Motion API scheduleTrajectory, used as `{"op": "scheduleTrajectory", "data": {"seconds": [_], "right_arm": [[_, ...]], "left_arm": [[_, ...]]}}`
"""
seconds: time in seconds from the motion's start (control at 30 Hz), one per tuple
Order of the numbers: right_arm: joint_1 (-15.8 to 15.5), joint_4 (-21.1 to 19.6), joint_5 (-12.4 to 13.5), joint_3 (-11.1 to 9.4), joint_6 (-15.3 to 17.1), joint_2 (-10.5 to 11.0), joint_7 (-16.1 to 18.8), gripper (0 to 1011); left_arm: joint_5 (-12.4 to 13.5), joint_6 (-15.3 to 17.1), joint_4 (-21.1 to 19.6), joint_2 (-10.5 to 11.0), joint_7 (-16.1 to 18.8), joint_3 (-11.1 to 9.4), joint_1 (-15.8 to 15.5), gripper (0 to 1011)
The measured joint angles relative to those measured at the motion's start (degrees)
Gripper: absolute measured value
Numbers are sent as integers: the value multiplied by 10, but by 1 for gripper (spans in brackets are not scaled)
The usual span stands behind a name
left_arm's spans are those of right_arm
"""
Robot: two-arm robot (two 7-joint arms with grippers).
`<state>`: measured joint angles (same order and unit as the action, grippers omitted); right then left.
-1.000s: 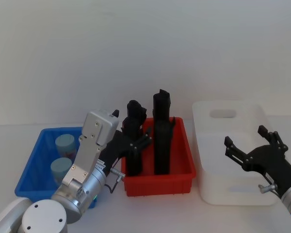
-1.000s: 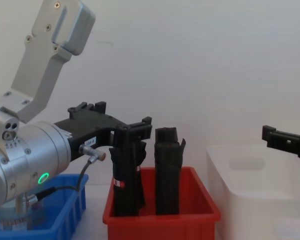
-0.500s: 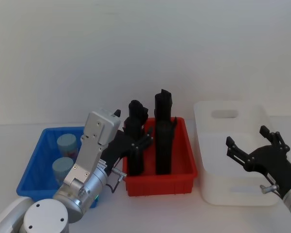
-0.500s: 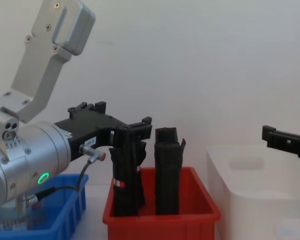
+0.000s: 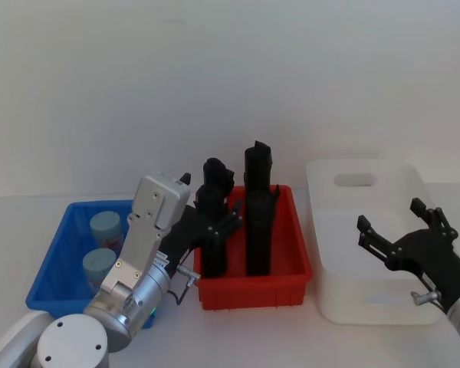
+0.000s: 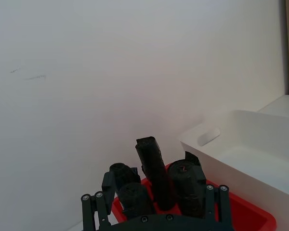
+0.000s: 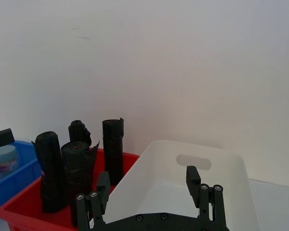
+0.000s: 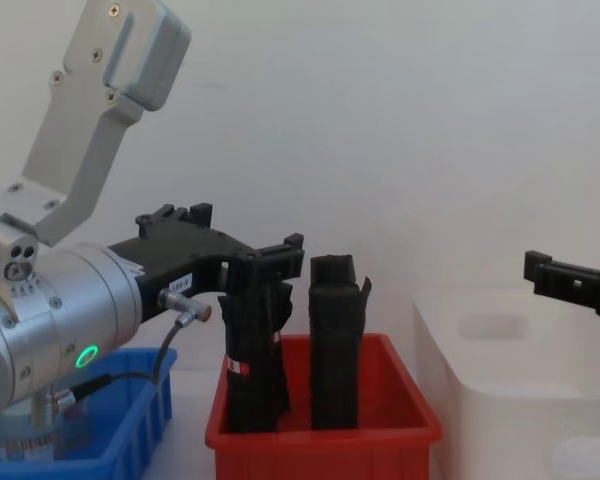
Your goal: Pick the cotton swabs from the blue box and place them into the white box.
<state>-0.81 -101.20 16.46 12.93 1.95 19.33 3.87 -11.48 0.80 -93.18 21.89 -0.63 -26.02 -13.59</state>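
- We are looking at a red bin (image 5: 249,291), which is sitting in the middle of the white surface (image 5: 8,245). It is holding several tall black rolls (image 5: 254,222), all standing upright.
- The blue box (image 5: 52,257) is lying just to the left of the red bin. Two jars of swabs (image 5: 105,227) are standing upright inside it, one behind the other, with their pale blue lids facing up.
- The white box (image 5: 353,295) is standing just to the right of the red bin and is rising higher than it. Its slot handle is showing in the far wall.
- The left claw (image 8: 230,238) is hanging over the red bin's left wall, near its front corner and well above the rim. That is placing it between the swabs and the rolls.
- Its fingers are spreading wide and are gripping nothing. One finger is showing against the top of the nearest roll, and we cannot tell whether the two are touching.
- The left arm's silver joint is covering the corner of the blue box that lies nearest the red bin's front.
- The right claw (image 5: 391,224) is hovering to the right of the red bin, over the near part of the white box and above its rim. Its fingers are standing apart and are carrying nothing.
- Neither claw is touching the swabs, which are both resting in the blue box.
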Motion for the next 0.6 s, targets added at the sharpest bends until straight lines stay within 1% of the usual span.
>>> {"op": "scheduleTrajectory", "data": {"seconds": [0.17,0.2,0.23,0.33,0.47,0.5,0.53,0.57,0.6], "right_arm": [[10,10,5,-2,1,-1,12,1001],[19,21,9,-5,2,-2,25,1001],[19,21,9,-5,2,-2,25,1001],[39,41,17,-9,8,-3,53,1001],[56,58,24,-11,15,-4,79,1001],[65,67,27,-13,19,-5,94,1002],[69,71,28,-13,21,-5,99,1001],[79,79,30,-15,26,-5,115,1001],[81,84,31,-15,28,-5,122,1001]], "left_arm": [[0,0,0,0,0,0,0,1004],[0,0,0,0,0,0,0,1004],[0,0,0,0,0,0,0,1004],[0,0,0,0,0,0,0,1004],[0,0,0,0,0,0,0,1004],[0,0,0,0,0,0,0,1004],[0,0,0,0,0,0,0,1004],[0,0,0,0,0,0,0,1004],[0,0,0,0,0,0,0,1004]]}}
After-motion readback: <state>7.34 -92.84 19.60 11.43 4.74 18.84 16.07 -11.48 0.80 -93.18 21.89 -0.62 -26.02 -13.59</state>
